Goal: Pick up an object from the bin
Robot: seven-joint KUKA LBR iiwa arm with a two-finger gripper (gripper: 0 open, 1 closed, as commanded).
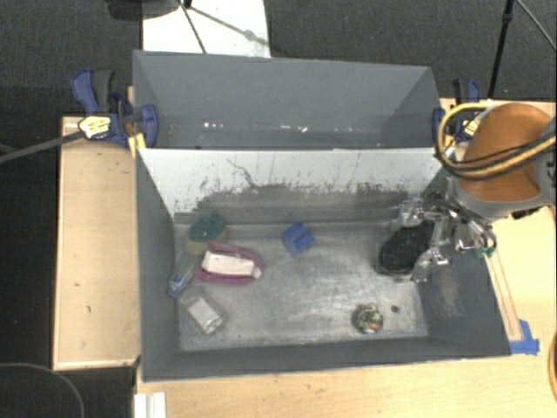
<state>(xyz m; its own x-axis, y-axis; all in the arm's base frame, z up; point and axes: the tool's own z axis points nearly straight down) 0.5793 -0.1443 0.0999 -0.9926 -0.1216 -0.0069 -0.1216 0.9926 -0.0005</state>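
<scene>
One black lump (399,252) seemingly just beside the pincer (423,264).

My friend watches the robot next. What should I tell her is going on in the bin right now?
Pincer: low at the bin's right end, against a black oval thing; a grip cannot be confirmed.
Other things: blue block mid-bin, small mottled ball near the front, pink-and-white thing, green round thing and grey block at the left.
Done: arm is down in the bin.
Left: grip one thing, likely the black one, and lift it out.
</scene>
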